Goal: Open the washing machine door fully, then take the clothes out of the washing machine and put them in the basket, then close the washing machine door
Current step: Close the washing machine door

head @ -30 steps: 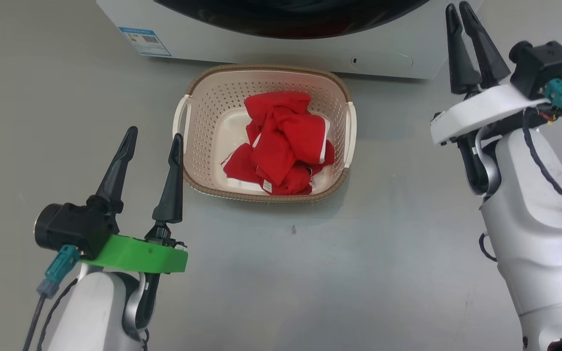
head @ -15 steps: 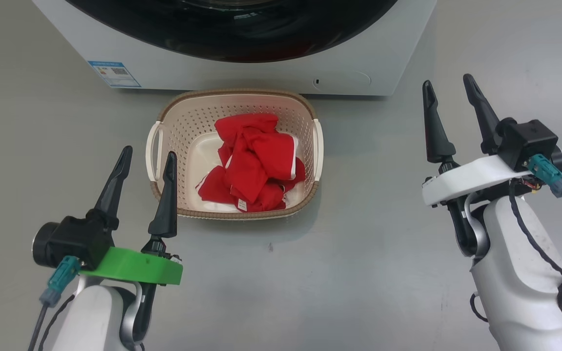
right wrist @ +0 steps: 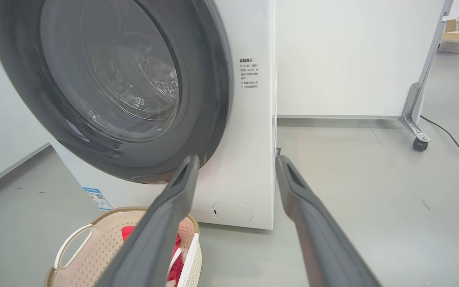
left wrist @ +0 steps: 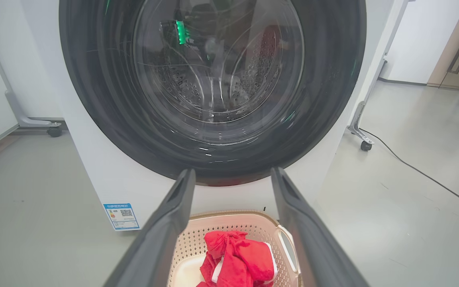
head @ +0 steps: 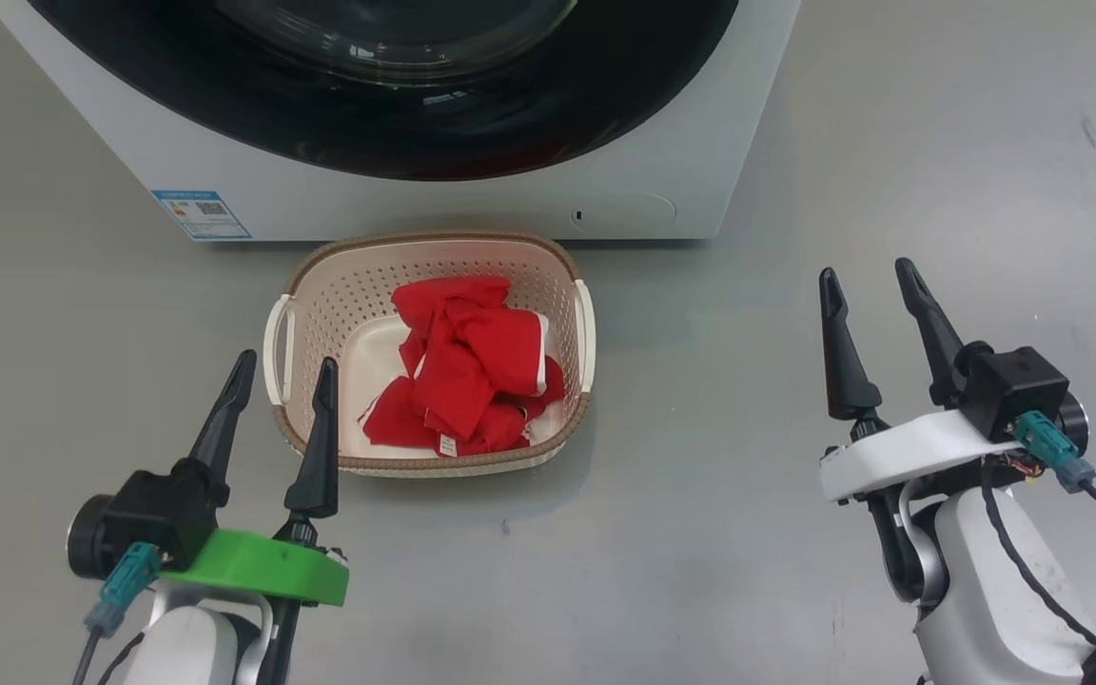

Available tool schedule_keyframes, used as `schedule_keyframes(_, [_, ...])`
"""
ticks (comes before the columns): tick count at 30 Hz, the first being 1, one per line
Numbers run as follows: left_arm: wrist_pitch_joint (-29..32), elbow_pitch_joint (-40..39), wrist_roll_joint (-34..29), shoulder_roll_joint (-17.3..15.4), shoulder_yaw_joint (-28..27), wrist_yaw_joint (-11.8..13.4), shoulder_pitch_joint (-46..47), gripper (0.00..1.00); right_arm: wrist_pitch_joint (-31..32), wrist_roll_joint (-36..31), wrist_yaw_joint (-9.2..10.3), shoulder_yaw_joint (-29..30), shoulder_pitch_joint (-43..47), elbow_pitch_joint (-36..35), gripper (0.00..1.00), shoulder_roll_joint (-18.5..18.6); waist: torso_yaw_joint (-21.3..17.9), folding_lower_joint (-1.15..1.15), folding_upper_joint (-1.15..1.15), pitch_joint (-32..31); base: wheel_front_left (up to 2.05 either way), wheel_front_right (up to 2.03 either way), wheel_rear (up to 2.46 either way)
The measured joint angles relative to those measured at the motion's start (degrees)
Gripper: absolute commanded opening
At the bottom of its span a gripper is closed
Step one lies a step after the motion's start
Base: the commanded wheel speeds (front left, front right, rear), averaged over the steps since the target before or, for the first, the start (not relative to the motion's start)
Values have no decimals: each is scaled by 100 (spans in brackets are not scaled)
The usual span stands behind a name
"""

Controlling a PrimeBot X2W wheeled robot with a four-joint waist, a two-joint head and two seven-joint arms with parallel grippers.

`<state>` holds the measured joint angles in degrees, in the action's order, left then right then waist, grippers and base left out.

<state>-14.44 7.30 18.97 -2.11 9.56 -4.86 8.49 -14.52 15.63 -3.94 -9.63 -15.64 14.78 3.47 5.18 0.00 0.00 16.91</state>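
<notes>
Head view is giving me the clothes (head: 458, 366) sitting in the basket (head: 429, 238), on the floor (head: 700, 552) just beside the washing machine (head: 472, 205) (I am reckoning soft, light; pinch a raised fold); left gripper (head: 286, 359) and right gripper (head: 864, 267) are hanging spread, empty.

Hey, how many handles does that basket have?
2: the left handle on the basket's left end, the right handle on its right end. Nearly the whole rim shows, so none seems hidden.
</notes>
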Motion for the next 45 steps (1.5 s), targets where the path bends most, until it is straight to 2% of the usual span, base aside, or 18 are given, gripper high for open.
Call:
schedule_keyframes(17, [0,189,-1,-27,-18,4,-527,100,0,22,59,-240,962,-264,100,-46,-217,0,0,-664,0,0,0])
schedule_keyframes(25, [0,223,-2,-29,20,14,-636,100,0,152,189,-308,1275,-391,100,-65,-301,0,0,-940,0,0,0])
schedule_keyframes(45, [0,175,-41,-37,55,52,-755,100,0,211,360,-433,1516,-700,100,-70,-326,0,0,-1098,0,0,0])
